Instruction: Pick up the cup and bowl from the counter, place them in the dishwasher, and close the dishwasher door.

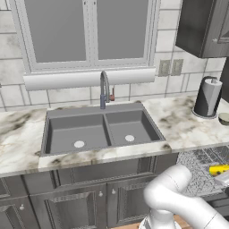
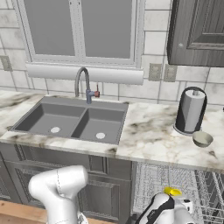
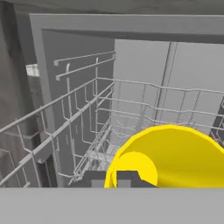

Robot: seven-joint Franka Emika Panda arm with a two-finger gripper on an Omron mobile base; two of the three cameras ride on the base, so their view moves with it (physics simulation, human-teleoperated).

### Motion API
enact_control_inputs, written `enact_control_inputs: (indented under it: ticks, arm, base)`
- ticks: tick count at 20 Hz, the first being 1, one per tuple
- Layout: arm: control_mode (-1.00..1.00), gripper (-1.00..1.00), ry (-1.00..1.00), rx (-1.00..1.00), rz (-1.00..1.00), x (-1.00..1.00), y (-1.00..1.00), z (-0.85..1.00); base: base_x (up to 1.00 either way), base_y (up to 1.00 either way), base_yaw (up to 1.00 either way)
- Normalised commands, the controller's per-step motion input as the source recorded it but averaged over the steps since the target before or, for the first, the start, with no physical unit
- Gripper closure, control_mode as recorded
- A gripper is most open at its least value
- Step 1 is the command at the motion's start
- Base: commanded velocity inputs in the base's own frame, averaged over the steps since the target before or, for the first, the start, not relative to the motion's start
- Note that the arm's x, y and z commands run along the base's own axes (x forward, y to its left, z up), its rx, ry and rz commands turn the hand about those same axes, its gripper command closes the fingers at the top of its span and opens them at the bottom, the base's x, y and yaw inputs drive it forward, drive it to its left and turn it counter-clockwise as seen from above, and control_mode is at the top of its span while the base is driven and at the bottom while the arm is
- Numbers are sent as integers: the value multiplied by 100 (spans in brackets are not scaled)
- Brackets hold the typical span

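- Our hand is clamped on the yellow cup, held over the dishwasher rack.
- The bowl sits on the counter beside the paper towel roll.

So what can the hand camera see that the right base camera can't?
The hand view looks inside the dishwasher: its grey walls and the wire rack running deep. The right base view alone shows the sink, faucet, paper towel roll and the bowl on the counter. Both show the yellow cup, held by the shut gripper over the rack.
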Motion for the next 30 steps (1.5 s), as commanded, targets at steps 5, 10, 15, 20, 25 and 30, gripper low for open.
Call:
enact_control_inputs:
  ticks: [5, 10, 15, 20, 25, 30]
  arm:
    - [-100, 100, 0, 3, 0, 8, -11, -31]
    - [-100, 100, 0, 3, 0, 10, -12, -30]
    - [-100, 100, 0, 2, 0, 1, -9, -15]
    - [-100, 100, -5, 0, 0, -41, 0, 2]
    - [-100, 100, -7, 0, 0, -23, 0, 9]
    - [-100, 100, -4, 0, 0, -2, -2, 23]
  base:
    - [0, 0, 0]
    - [0, 0, 0]
    - [0, 0, 0]
    - [0, 0, 0]
    - [0, 0, 0]
    - [0, 0, 0]
